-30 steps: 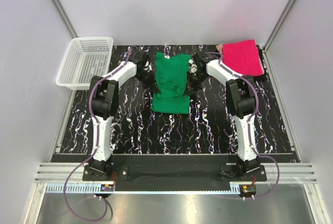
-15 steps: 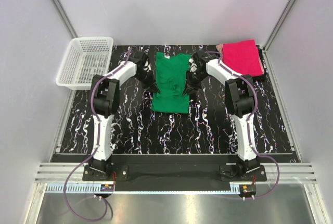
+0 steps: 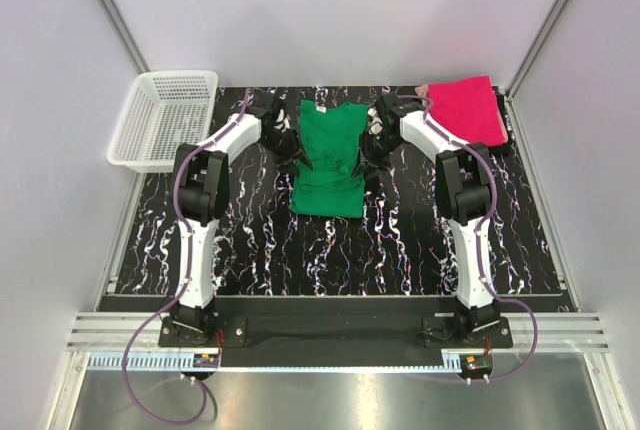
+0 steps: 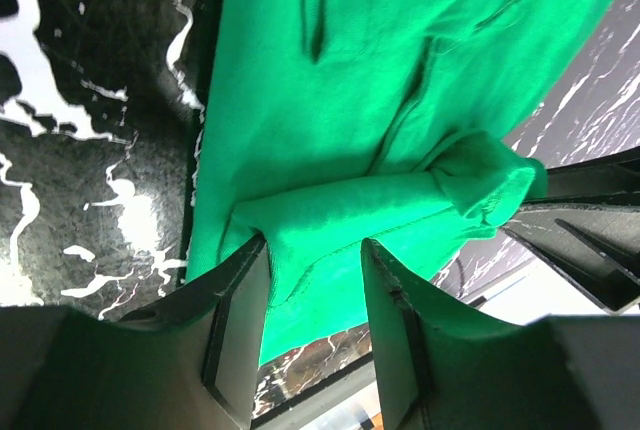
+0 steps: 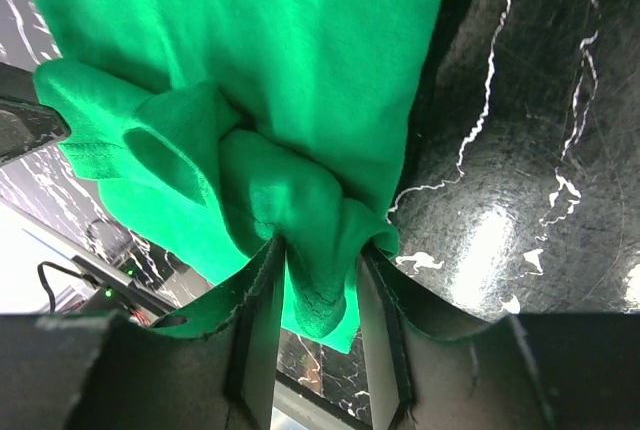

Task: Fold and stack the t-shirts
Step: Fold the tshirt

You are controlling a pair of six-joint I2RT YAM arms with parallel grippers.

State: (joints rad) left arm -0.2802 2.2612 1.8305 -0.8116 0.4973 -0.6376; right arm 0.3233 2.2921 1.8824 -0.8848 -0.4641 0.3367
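The green t-shirt [image 3: 330,155] lies in the middle of the back of the table, neck label at the far end, its sides bunched inward. My left gripper [image 3: 303,162] sits at its left edge and my right gripper [image 3: 361,164] at its right edge. In the left wrist view the green t-shirt [image 4: 330,80] has a loose fold lying between the parted fingers of the left gripper [image 4: 315,250]. The right wrist view shows a crumpled fold of the green t-shirt [image 5: 300,50] hanging slack between the spread fingers of the right gripper [image 5: 320,245]. A pink t-shirt [image 3: 468,110] lies at the back right.
A white mesh basket [image 3: 165,115] stands at the back left, partly off the black marbled table [image 3: 330,250]. Grey walls close in the back and both sides. Both arm bases stand at the near edge.
Both grippers have gone from shut to open, letting go of the green t-shirt's side folds. The shirt's middle now looks looser and less bunched.
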